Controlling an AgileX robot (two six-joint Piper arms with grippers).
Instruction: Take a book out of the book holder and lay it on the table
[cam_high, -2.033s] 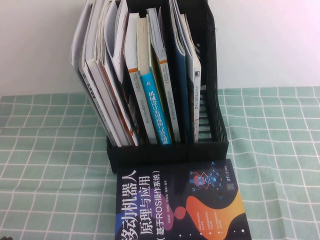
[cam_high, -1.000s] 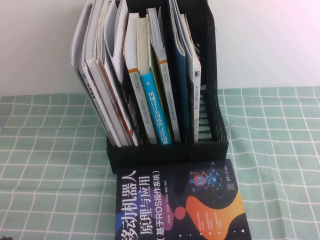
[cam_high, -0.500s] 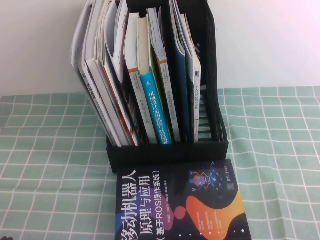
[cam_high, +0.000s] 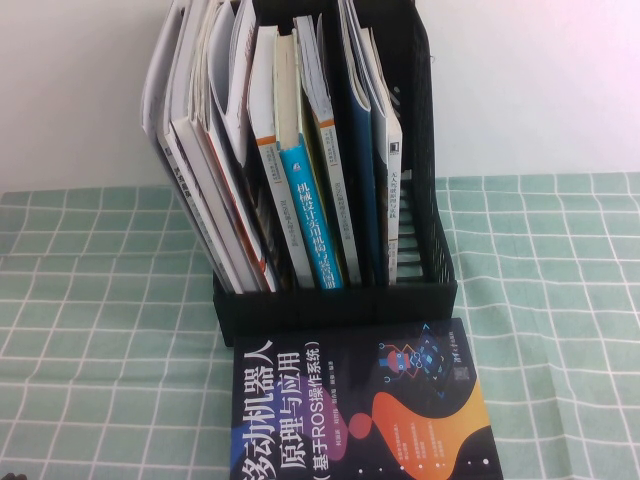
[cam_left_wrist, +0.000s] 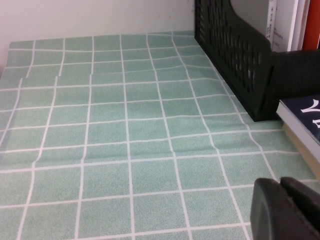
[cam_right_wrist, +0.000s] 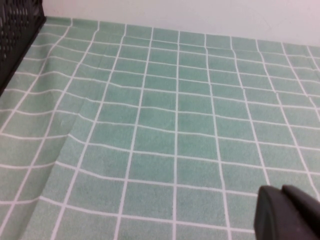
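Observation:
The book (cam_high: 360, 410), dark cover with a large white Chinese title and orange-pink blobs, lies flat on the table (cam_high: 90, 350) just in front of the book holder (cam_high: 335, 300). Its corner also shows in the left wrist view (cam_left_wrist: 302, 120), next to the holder's slatted side (cam_left_wrist: 235, 55). My left gripper (cam_left_wrist: 282, 192) is shut and empty, well above the cloth to the left of the book. My right gripper (cam_right_wrist: 285, 197) is shut and empty over bare cloth to the right of the holder (cam_right_wrist: 17, 30). Neither gripper shows in the high view.
The holder holds several upright books and magazines, among them a blue-spined one (cam_high: 318, 225). A white wall stands behind the table. Wrinkled green checked cloth (cam_right_wrist: 150, 125) lies on both sides of the holder.

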